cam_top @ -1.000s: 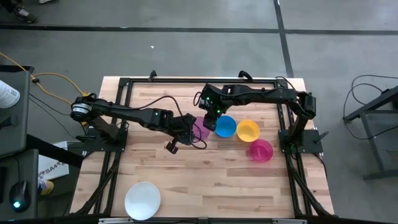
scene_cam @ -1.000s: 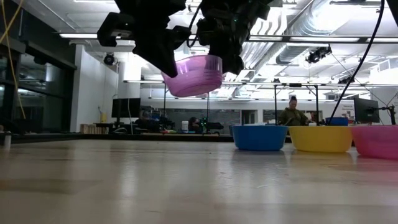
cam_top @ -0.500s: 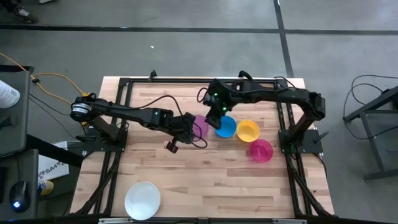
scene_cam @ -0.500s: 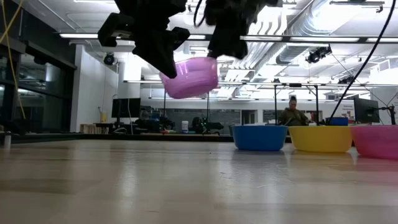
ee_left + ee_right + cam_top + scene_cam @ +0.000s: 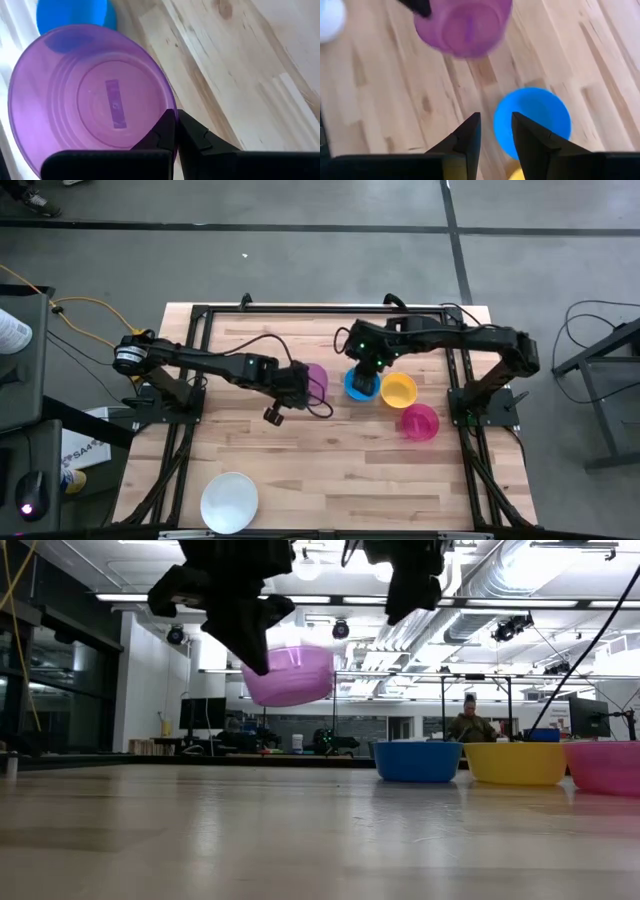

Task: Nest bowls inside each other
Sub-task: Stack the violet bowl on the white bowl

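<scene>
My left gripper [image 5: 296,386] is shut on the purple bowl [image 5: 316,379], which hangs above the table's middle [image 5: 290,675]. My right gripper [image 5: 366,368] stands open in the air over the blue bowl [image 5: 360,386], with nothing between its fingers [image 5: 495,127]. The blue bowl [image 5: 417,761], the yellow bowl [image 5: 398,390] and the pink bowl [image 5: 420,422] rest on their bases in a row toward the table's right side. The white bowl [image 5: 229,502] sits at the near left. My left gripper pinches the purple bowl's rim [image 5: 168,107] on the side toward the table's left, one finger inside the bowl and one outside. The fingers slant down from the left. The bowl is lifted clear of the table, mouth up and somewhat tilted.
Black frame rails [image 5: 200,360] run along the table's left, right and far edges. Bare wood lies between the row of bowls and the near edge [image 5: 340,470]. A person sits in the room beyond the table [image 5: 470,723].
My right gripper has drawn away from the purple bowl's right rim, rising and going toward the table's right until it stands over the blue bowl. The purple bowl, still held by my left gripper, has tipped a little and shifted slightly toward the left.
</scene>
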`<act>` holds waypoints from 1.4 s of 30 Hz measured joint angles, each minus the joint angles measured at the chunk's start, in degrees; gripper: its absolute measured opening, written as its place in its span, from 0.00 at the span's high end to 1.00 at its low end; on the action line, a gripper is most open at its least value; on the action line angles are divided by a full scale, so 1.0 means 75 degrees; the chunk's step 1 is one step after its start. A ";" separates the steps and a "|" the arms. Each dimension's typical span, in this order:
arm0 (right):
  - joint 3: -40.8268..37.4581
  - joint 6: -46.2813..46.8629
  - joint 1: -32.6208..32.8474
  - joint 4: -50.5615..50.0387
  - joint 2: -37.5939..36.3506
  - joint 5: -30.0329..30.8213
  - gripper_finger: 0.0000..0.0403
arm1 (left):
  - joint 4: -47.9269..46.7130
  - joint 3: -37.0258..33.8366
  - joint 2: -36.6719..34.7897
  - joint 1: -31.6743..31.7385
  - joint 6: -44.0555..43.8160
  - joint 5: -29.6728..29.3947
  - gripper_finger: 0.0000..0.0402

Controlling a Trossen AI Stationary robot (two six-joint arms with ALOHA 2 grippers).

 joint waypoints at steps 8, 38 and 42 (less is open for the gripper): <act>-0.0002 0.0469 0.0477 -0.0626 0.0001 0.0756 0.76 | -0.0829 0.0000 -0.0052 -0.1102 -0.1172 -0.0459 1.00; -0.0002 0.1267 0.0965 0.0198 0.0004 0.1214 0.76 | -0.1708 0.0008 -0.0052 -0.7454 -0.8328 -0.1759 1.00; -0.0002 0.1633 0.0854 0.0294 0.0007 0.1214 0.76 | -0.1708 0.0232 -0.0052 -0.7925 -0.8401 -0.1756 1.00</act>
